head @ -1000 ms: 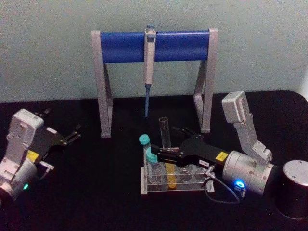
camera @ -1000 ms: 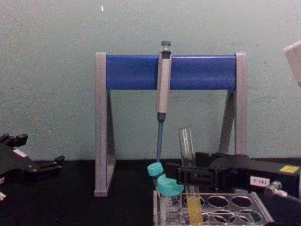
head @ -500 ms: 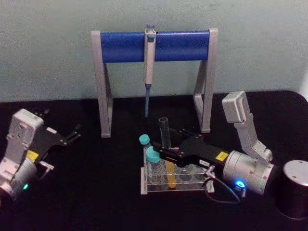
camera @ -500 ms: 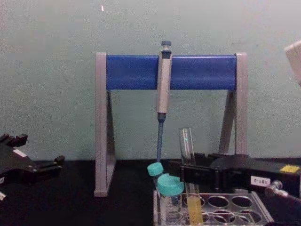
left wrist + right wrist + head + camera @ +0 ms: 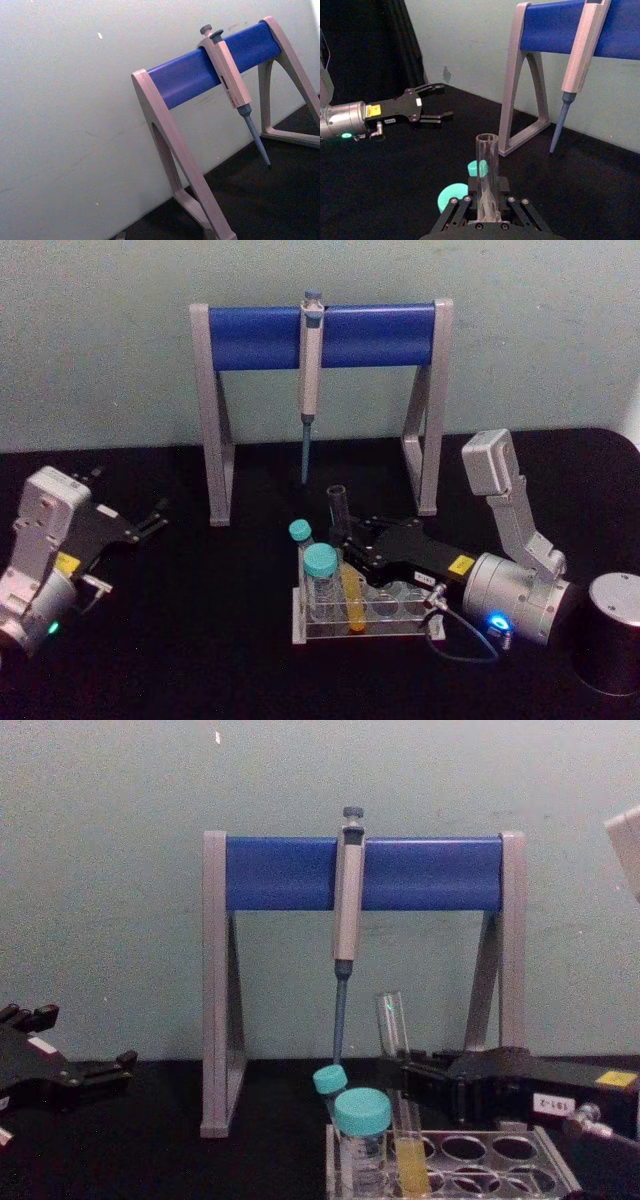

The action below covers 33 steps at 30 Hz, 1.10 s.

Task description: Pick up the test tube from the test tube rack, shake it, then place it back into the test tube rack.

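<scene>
I am gripping the test tube (image 5: 349, 592) with my right gripper (image 5: 344, 540), the jaws closed on the glass just above the test tube rack (image 5: 400, 631). The tube's round bottom is sitting in a hole toward the rack's 9 o'clock end, just beside 2 teal-capped vials (image 5: 320, 563), with yellow-orange liquid filling its lower part. Its long axis is leaning off upright: in the head view the open mouth is pointing toward 11 o'clock and the bottom toward 5 o'clock.

The chest view is showing that lean from the side, along with the liquid level inside the rack. The right wrist view is looking up along the tube to its open rim, with a jaw pressing on each side. Farther off it is catching my left gripper (image 5: 441, 101), which is resting at 9 o'clock with its fingers spread and nothing between them. The left wrist view is looking at the grey-and-blue pipette stand (image 5: 200, 75) with the pipette (image 5: 231, 82) hanging from its bar.

Everything is standing on a black table (image 5: 200, 640) against a pale green wall (image 5: 100, 340). A dark cylinder (image 5: 612, 632) is sitting at 4 o'clock.
</scene>
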Motion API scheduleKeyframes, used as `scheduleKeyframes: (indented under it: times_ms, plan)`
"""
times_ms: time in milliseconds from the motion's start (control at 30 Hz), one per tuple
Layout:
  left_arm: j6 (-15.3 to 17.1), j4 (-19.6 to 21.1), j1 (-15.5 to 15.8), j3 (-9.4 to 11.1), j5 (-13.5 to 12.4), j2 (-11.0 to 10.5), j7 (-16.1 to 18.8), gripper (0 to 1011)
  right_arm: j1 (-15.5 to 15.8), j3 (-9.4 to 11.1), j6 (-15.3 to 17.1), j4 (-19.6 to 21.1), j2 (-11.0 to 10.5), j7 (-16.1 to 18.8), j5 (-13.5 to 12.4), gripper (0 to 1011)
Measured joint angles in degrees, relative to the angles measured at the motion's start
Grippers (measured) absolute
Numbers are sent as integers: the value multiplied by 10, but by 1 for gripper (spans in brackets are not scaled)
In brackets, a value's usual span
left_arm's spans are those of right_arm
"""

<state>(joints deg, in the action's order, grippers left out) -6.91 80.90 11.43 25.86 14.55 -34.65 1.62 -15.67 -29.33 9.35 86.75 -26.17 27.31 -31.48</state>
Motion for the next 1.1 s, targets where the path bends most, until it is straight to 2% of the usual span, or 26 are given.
scheduleKeyframes:
  times_ms: [67, 133, 600, 800, 1100]
  plan:
    - [0, 0, 0, 0, 0, 0, 0, 1001, 0, 0, 0, 0, 0, 0, 0, 229]
    - [0, 0, 0, 0, 0, 0, 0, 1001, 0, 0, 0, 0, 0, 0, 0, 217]
    - [0, 0, 0, 0, 0, 0, 0, 1001, 0, 0, -1, 0, 0, 0, 0, 217]
    - [0, 0, 0, 0, 0, 0, 0, 1001, 3, 4, -19, 6, -2, 0, 4, 217]
    - [0, 0, 0, 0, 0, 0, 0, 1002, 11, 15, -68, 10, -1, 22, 2, 217]
